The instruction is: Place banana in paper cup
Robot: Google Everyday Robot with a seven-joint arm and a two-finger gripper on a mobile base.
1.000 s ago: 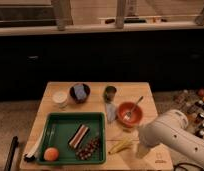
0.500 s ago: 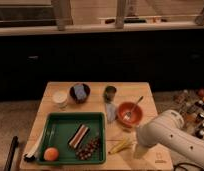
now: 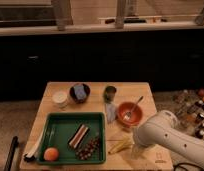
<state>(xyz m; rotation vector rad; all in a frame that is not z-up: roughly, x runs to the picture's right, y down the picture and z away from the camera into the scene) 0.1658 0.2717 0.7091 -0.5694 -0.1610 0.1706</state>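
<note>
Banana (image 3: 120,145) lies on surface (image 3: 130,92) just beside claw (image 3: 137,149), on its green-tray (image 3: 70,116) side. Claw's opening: cannot tell. Judged light, soft, bruisable; grip gently across mid-length.

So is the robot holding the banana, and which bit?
No, it isn't holding it: the gripper sits at the right end of the banana, mostly hidden under the white arm.

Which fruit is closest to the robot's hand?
The pale banana, on bare table beside the gripper; the orange sits far off in the green tray.
</note>
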